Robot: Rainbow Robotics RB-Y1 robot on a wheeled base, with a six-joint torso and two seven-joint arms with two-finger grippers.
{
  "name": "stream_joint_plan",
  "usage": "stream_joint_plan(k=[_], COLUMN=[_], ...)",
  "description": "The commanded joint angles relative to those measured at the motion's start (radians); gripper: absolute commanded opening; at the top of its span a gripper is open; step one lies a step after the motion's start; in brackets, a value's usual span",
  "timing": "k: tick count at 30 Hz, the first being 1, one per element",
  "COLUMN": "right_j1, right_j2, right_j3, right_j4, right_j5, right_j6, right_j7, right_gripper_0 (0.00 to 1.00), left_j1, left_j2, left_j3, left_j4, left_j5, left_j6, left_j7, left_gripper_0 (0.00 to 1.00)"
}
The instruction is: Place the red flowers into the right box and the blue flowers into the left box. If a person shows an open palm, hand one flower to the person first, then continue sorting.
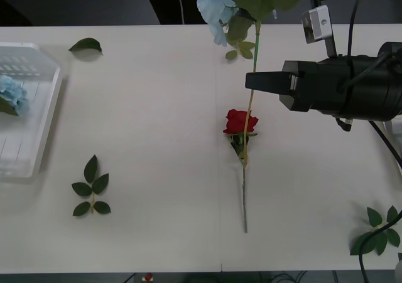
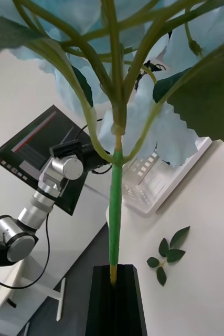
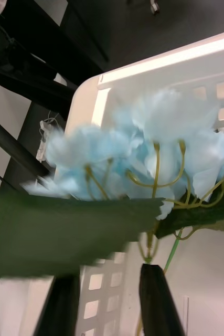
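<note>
Right gripper [image 1: 251, 81] clamps 1 blue flower [image 2: 143, 79] partway up its stem, top-heavy & floppy, prob light; left gripper [image 3: 109, 299] fingers apart over left box [image 3: 159, 68].

Pale-blue hydrangea [image 1: 217, 4], fluffy head raised above the bench's far edge, green stem running down. Red rose [image 1: 240, 122] lying flat mid-bench, stem toward the near edge. Left box [image 1: 44, 113], white, holding a second blue hydrangea [image 1: 11, 95].
</note>
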Motion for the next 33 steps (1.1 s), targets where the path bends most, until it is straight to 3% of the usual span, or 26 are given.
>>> stream_joint_plan(k=[1, 6, 12, 16, 33], right_j1=[-0.039, -0.039, -0.039, -0.040, -0.085], right_j2=[-0.001, 0.004, 0.002, 0.002, 0.002], right_j3=[-0.004, -0.005, -0.004, 0.000, 0.075], right_j4=[-0.031, -0.031, -0.042, -0.054, -0.055], right_j5=[-0.011, -0.011, 0.020, 0.083, 0.222], right_j6=[0.001, -0.007, -0.077, -0.166, -0.597], right_j7=[0.053, 0.058, 0.123, 0.230, 0.673], right_gripper_0=[0.00, 0.00, 0.00, 0.00, 0.00], left_j1=[0.058, 0.112, 0.122, 0.122, 0.121], left_j2=[0.006, 0.008, 0.006, 0.006, 0.006], left_j3=[-0.002, -0.009, 0.037, 0.054, 0.066], left_j4=[-0.027, -0.116, -0.327, -0.393, -0.410], left_j5=[0.015, 0.086, 0.198, 0.255, 0.270], left_j6=[-0.029, 0.011, 0.350, 0.453, 0.471], left_j7=[-0.026, -0.040, -0.052, -0.046, -0.055], left_gripper_0=[0.65, 0.72, 0.73, 0.74, 0.74])
